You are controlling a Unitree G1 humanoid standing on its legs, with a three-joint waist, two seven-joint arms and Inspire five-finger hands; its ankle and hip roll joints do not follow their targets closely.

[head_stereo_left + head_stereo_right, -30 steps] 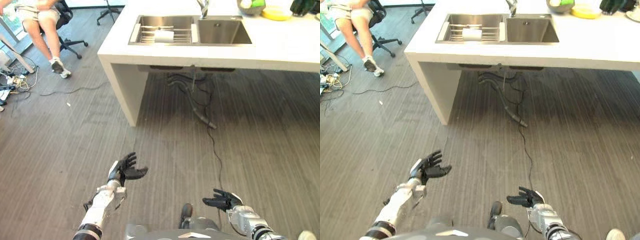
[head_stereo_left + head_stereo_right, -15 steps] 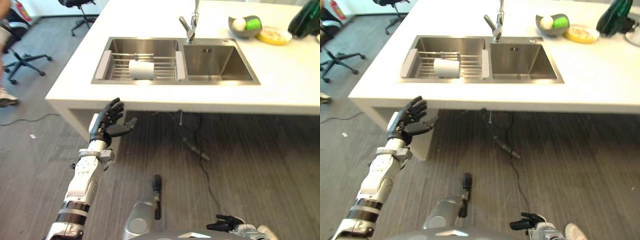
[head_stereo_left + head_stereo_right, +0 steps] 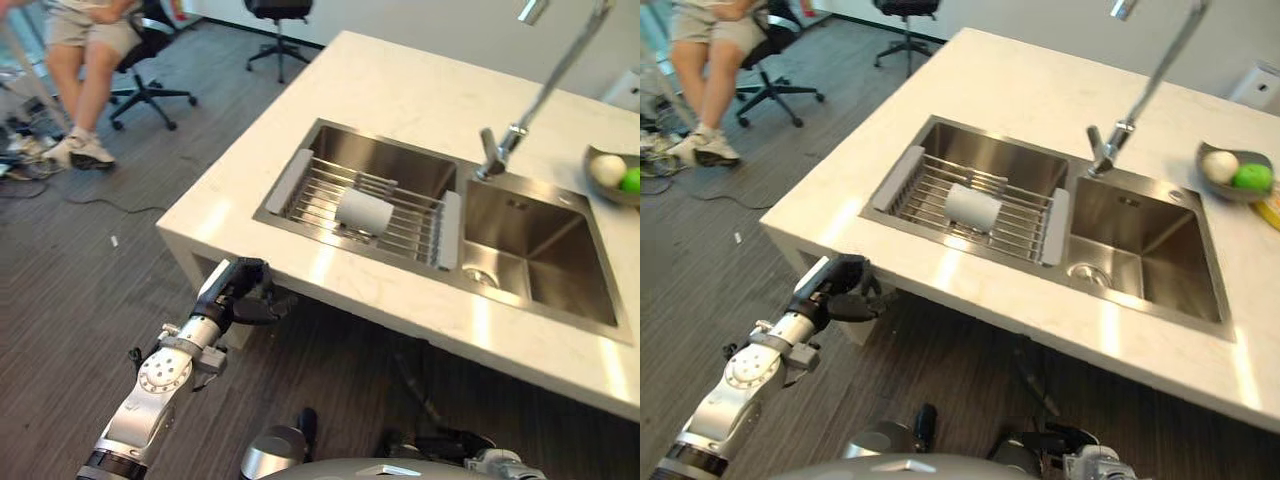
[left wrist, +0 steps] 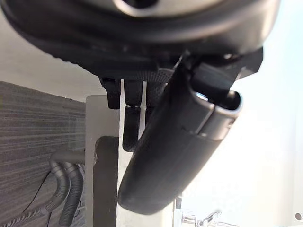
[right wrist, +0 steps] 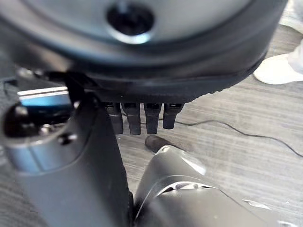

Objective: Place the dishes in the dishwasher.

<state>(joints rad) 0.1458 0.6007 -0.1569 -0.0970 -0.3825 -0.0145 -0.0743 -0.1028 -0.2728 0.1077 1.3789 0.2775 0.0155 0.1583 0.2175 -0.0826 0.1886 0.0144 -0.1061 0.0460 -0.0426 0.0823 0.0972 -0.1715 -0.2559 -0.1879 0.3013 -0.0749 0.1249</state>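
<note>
A white cup (image 3: 363,210) lies on its side on a wire rack (image 3: 310,195) in the left basin of a steel double sink (image 3: 530,250), set in a white counter (image 3: 400,90). My left hand (image 3: 238,292) hovers below the counter's front edge near its left corner, apart from the cup. Its fingers (image 4: 130,127) are straight and hold nothing. My right hand (image 3: 445,442) hangs low over the floor at the picture's lower edge, its fingers (image 5: 142,118) also straight and empty.
A tall faucet (image 3: 500,150) rises between the two basins. A grey bowl (image 3: 1230,193) with a white and a green ball stands on the counter at the right. A person (image 3: 85,60) sits on an office chair (image 3: 150,80) at the far left.
The camera has swung closer over the sink. My left hand, already near counter height a second ago, has come to the counter's front edge. The right hand has stayed low.
</note>
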